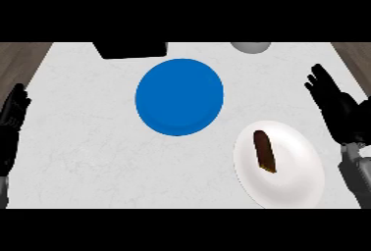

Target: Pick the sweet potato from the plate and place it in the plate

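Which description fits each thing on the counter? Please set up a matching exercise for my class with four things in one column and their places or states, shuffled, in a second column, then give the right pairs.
Things:
1. sweet potato
2. blue plate
3. right hand
4. left hand

Descriptions:
A. open at the view's left edge, resting
B. holds nothing, near the counter's middle
C. lies on the white plate
D. open, to the right of the white plate, touching nothing

Pairs: 1-C, 2-B, 3-D, 4-A
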### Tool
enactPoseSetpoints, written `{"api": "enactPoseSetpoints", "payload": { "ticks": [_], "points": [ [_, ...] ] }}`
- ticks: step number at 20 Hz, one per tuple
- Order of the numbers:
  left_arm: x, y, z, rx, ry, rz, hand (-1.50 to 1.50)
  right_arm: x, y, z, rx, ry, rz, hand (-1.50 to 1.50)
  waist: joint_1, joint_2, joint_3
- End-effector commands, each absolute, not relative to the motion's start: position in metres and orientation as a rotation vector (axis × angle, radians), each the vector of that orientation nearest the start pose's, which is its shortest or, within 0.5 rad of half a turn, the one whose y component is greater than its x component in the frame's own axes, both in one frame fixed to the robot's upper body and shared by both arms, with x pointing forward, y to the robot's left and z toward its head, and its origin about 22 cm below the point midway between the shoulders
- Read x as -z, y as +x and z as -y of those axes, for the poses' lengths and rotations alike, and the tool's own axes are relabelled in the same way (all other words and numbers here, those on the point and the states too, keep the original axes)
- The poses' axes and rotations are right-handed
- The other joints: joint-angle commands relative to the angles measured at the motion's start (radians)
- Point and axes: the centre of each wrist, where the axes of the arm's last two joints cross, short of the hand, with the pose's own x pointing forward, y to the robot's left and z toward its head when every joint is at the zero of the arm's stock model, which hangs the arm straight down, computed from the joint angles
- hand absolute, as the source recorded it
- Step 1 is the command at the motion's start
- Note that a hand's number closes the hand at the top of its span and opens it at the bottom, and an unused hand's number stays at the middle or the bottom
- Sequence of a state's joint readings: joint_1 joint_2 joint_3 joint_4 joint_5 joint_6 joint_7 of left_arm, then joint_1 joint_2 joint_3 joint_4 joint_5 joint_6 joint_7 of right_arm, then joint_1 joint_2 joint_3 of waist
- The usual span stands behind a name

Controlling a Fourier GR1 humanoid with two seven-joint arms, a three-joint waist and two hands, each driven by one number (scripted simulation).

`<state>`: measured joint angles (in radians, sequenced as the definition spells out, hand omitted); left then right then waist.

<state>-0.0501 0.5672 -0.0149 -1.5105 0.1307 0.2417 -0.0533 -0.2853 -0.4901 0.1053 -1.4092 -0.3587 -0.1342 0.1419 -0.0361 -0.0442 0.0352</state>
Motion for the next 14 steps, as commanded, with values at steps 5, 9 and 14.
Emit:
{"api": "enactPoseSetpoints", "payload": {
  "ticks": [5,9,14],
  "points": [
    [-0.095,0.283,-0.3,0.265,0.263,1.818,0.0,-0.058,0.306,0.165,-0.671,0.099,1.663,1.5,0.097,0.056,-0.036],
    [-0.084,0.283,-0.287,0.274,0.185,1.768,0.0,-0.056,0.313,0.232,-1.176,-0.563,1.456,1.5,0.078,0.046,-0.061],
    [-0.097,0.294,-0.283,0.231,0.142,1.754,0.0,0.043,0.244,0.134,-0.734,-0.499,1.65,-1.5,0.029,0.048,-0.033]
  ]
}}
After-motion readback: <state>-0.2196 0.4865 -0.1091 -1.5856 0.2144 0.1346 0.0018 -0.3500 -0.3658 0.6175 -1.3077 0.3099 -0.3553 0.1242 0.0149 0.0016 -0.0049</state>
